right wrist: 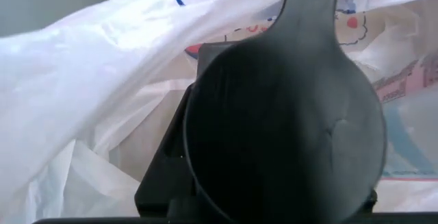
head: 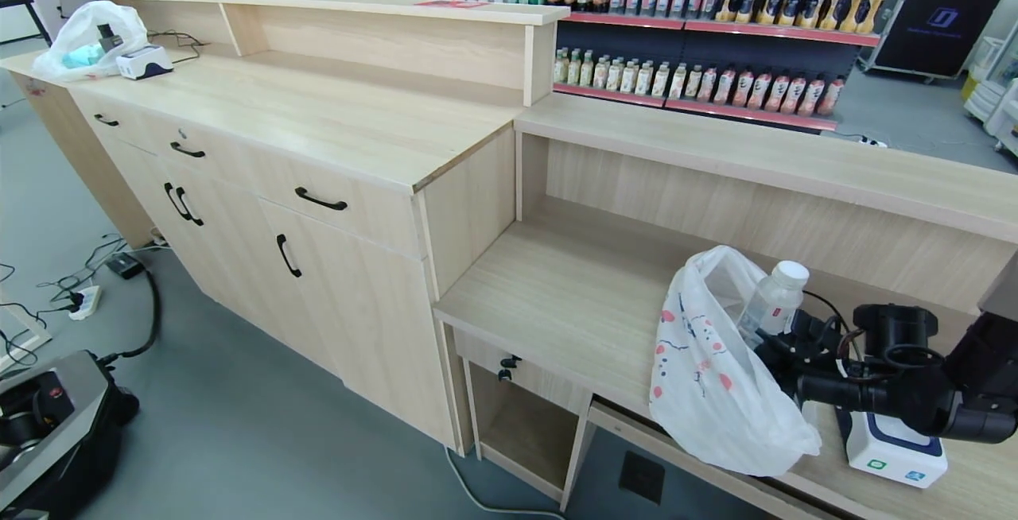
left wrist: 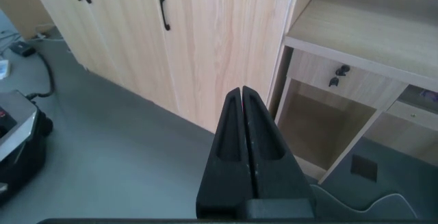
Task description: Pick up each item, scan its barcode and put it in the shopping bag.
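**Checkout bench, head and wrist views.** The shopping bag (head: 716, 381), white plastic with red and blue prints, stands at the front edge of the low bench (head: 557, 289). Its mouth is open upward and its lower part sags over the bench edge. The right arm comes in from the right across the bench, and the right gripper (head: 783, 339) sits at the bag's mouth. Its jaws are closed on a black, rounded item beside a clear bottle (head: 770, 301) with a white cap. The bottle is tilted with its cap uppermost, and it stands in the bag's opening with its base hidden behind the bag's rim and the gripper. In the right wrist view, the bag's white film lies close around the dark gripper on all sides.

A white and blue barcode scanner (head: 895, 450) rests on the bench just beside the bag, on the robot's right and under the right arm.

The left gripper (left wrist: 241, 94) hangs over the grey floor (left wrist: 123, 148) in front of the cabinet doors (left wrist: 219, 39). Its jaws are pressed together with nothing between them. It is well apart from the bag.

**Background.** A taller bench section (head: 318, 106) with drawers and black handles runs to the left. At its far end lie a second white bag (head: 83, 39) and a second scanner (head: 145, 63), touching each other. Shelves of bottled drinks (head: 700, 79) line the wall behind. Cables and a power strip (head: 83, 301) lie on the floor at the left.
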Controlling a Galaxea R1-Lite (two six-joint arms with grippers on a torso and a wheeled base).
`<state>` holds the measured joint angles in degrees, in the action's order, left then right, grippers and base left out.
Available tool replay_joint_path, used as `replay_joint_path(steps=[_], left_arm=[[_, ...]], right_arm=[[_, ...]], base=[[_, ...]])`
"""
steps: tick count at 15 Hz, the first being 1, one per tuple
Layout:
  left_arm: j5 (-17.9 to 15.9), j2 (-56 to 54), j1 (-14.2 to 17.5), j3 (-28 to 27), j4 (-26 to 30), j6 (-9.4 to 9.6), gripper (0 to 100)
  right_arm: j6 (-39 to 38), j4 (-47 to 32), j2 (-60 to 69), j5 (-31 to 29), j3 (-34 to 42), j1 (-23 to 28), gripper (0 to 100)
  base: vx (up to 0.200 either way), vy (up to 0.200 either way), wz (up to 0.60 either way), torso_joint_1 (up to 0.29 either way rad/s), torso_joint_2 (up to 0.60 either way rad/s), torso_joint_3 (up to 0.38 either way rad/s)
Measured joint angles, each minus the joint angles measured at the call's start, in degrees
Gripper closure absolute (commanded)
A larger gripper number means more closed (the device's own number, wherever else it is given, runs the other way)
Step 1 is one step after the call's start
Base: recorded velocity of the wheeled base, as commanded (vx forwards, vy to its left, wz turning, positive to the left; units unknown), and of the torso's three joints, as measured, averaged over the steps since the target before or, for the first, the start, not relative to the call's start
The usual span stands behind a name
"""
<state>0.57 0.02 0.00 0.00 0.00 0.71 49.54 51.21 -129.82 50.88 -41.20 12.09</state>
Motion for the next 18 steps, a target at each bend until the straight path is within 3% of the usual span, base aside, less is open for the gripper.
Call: replay_joint_path(steps=[5,6,12,18], left_arm=[[0.0,0.0,0.0,0.0,0.0,0.0,100],[0.0,0.0,0.0,0.0,0.0,0.0,100],[0.0,0.0,0.0,0.0,0.0,0.0,100],[0.0,0.0,0.0,0.0,0.0,-0.02,100]], right_arm=[[-0.1,0.3,-1.9,-0.2,-0.3,0.5,100],[-0.2,0.4,-2.2,-0.2,-0.4,0.7,0],[-1.8,0.2,-1.2,-0.2,-0.7,1.1,0],[-7.9,-0.1,11.7,0.0,2.6,3.5,0]], base=[[0.0,0.0,0.0,0.0,0.0,0.0],[0.0,0.0,0.0,0.0,0.0,0.0],[0.0,0.0,0.0,0.0,0.0,0.0],[0.0,0.0,0.0,0.0,0.0,0.0]])
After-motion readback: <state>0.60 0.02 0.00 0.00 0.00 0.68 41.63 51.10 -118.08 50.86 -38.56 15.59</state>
